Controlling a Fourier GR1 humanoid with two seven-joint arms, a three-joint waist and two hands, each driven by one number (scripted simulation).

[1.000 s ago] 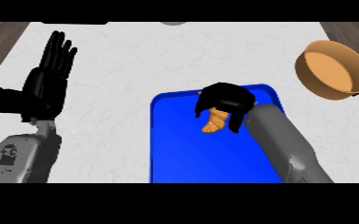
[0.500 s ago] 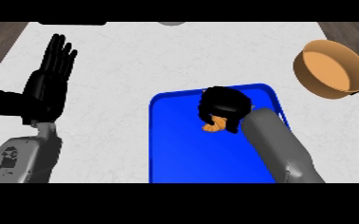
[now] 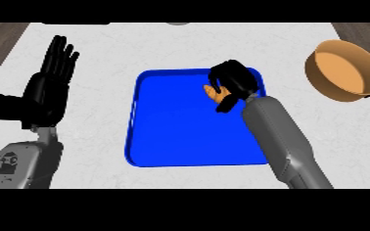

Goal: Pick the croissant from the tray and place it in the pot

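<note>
A blue tray [image 3: 180,127] lies in the middle of the white counter. My right hand [image 3: 235,80] is over the tray's far right corner, its fingers curled round the orange croissant [image 3: 213,93], of which only a small part shows at the hand's left side. The tan pot [image 3: 339,71] stands at the right edge of the view, apart from the hand. My left hand [image 3: 51,85] rests open at the left, fingers up.
The counter's far edge runs along the top of the view, with a grey round thing [image 3: 177,23] just showing there. Dark wood floor [image 3: 11,32] shows at both upper corners.
My right hand closed down over the croissant, hiding most of it, and has shifted slightly toward the tray's far right corner. The left hand has not moved.
</note>
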